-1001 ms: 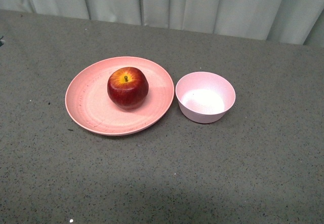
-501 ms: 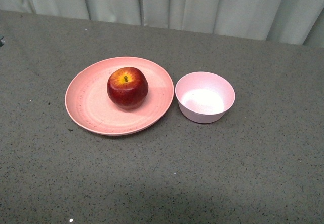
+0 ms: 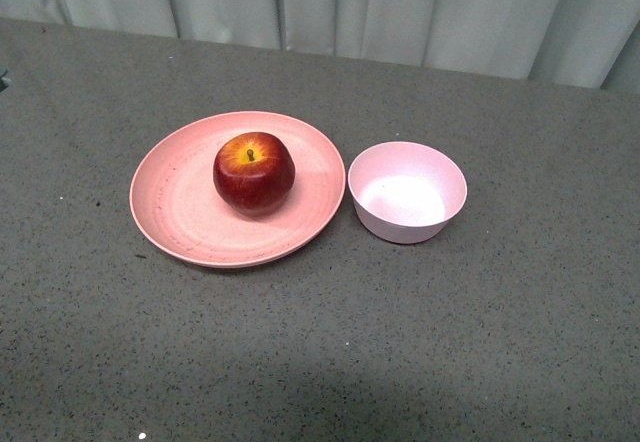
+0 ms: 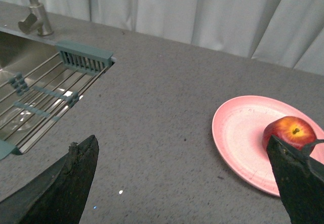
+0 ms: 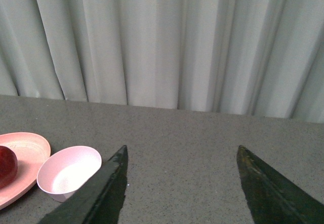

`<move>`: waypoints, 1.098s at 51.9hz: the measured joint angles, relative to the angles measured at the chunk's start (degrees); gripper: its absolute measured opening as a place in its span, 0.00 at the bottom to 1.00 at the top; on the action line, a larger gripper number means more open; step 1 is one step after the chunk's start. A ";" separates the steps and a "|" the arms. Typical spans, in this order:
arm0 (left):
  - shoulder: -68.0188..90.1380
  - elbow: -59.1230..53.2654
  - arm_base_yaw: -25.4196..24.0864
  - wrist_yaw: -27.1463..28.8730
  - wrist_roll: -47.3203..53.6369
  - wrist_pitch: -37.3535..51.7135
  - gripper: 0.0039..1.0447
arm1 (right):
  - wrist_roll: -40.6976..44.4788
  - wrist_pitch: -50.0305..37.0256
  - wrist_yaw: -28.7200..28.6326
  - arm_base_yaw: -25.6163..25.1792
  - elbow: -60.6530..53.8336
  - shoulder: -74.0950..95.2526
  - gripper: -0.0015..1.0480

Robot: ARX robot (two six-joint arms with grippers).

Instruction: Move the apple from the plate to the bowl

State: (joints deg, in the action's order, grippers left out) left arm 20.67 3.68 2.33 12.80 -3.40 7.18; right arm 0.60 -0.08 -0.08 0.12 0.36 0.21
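The dark red apple (image 3: 254,173) sits upright, stem up, right of centre on the wide salmon-pink plate (image 3: 170,202). The small pale pink bowl (image 3: 407,191) stands empty just right of the plate, close to its rim. Neither arm shows in the front view. My left gripper (image 4: 182,143) is open over bare counter, with the plate (image 4: 243,138) and apple (image 4: 291,132) off to one side, the apple partly behind one finger. My right gripper (image 5: 181,150) is open, empty, with the bowl (image 5: 68,172), plate (image 5: 25,153) and a sliver of apple (image 5: 7,165) at its side.
A grey speckled counter (image 3: 320,342) carries everything. Pale curtains (image 3: 400,7) hang along its far edge. In the left wrist view a steel sink (image 4: 30,82) with a rack and a tap (image 4: 34,11) lies on the left, across the bare counter from the plate.
The plate, apple and bowl sit a couple of pixels further right in the front view than before, a slight camera shift. Nothing else differs.
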 joint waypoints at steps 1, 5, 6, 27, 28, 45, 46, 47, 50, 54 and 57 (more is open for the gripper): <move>2.43 0.39 -0.26 -0.68 -0.28 2.14 0.94 | 0.00 0.00 0.00 0.00 0.00 0.00 0.64; 15.23 3.52 -0.85 -3.28 -1.53 11.69 0.94 | 0.00 -0.02 0.00 0.00 0.00 0.00 0.81; 17.99 4.37 -0.87 -3.93 -1.75 13.53 0.94 | 0.00 0.00 0.02 0.00 0.00 0.00 0.84; 60.39 26.49 3.98 -11.32 -4.31 21.27 0.94 | -0.04 0.00 0.00 0.00 0.00 0.00 0.91; 62.73 28.20 4.72 -11.43 -4.24 20.96 0.94 | -0.04 -0.02 0.00 0.00 0.00 0.00 0.91; 80.37 42.34 10.88 -13.51 -2.34 16.33 0.94 | -0.04 -0.02 0.02 0.00 0.00 0.00 0.91; 81.24 42.95 11.26 -13.42 -2.32 16.35 0.94 | -0.04 0.00 0.02 0.02 0.00 0.00 0.91; 81.61 43.23 11.43 -13.31 -2.32 16.35 0.94 | -0.04 0.00 0.02 0.00 0.00 0.00 0.91; 84.56 45.68 12.83 -12.81 -2.69 15.65 0.94 | -0.04 0.00 0.02 0.00 0.00 0.00 0.91; 87.56 47.98 14.01 -12.85 -2.84 14.91 0.94 | -0.04 -0.02 0.02 0.00 0.00 0.00 0.91; 89.26 49.13 14.56 -13.16 -2.93 14.40 0.94 | -0.04 0.00 0.00 0.00 0.00 0.00 0.91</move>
State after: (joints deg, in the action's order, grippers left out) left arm 109.93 52.82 16.88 -0.36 -6.33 21.58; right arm 0.56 -0.08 -0.08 0.12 0.36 0.21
